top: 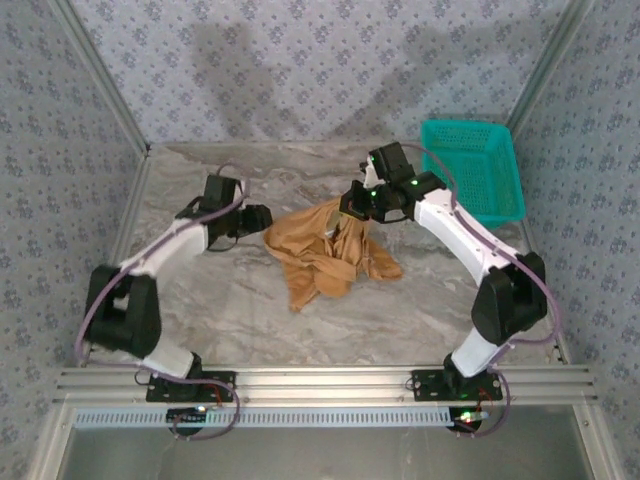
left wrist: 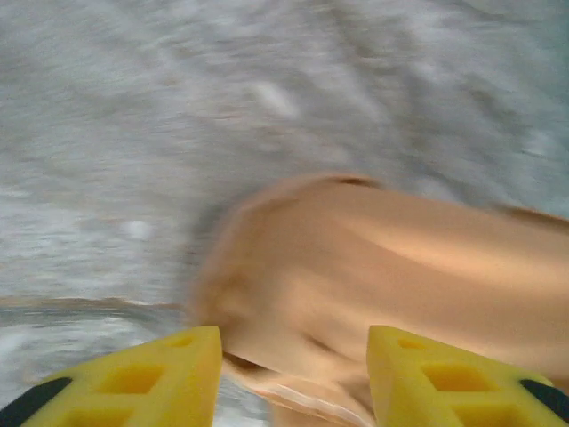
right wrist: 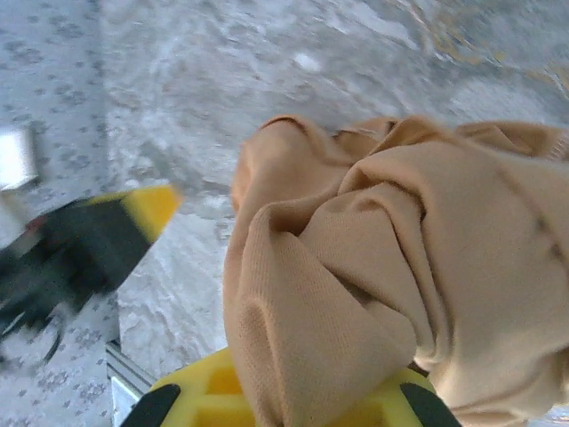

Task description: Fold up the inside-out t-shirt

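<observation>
The crumpled t-shirt (top: pixel 320 262) is pinched by the right hand (top: pixel 348 206), the left hand (left wrist: pixel 292 354) spread beside it; flattening seems needed next.

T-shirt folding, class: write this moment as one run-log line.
orange-tan t-shirt: crumpled, unfolded, on table | left fingers: open, at cloth edge | right fingers: shut on t-shirt | teal mesh basket: apart, far right

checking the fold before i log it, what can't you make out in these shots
1. Right wrist view: the t-shirt drapes over the right gripper, hiding its fingertips and the pinch point.
2. Left wrist view: motion blur smears the cloth edge; whether the left gripper touches it is unclear.
3. Top view: collar and sleeves are lost in the bunched folds, too small to sort out.
</observation>
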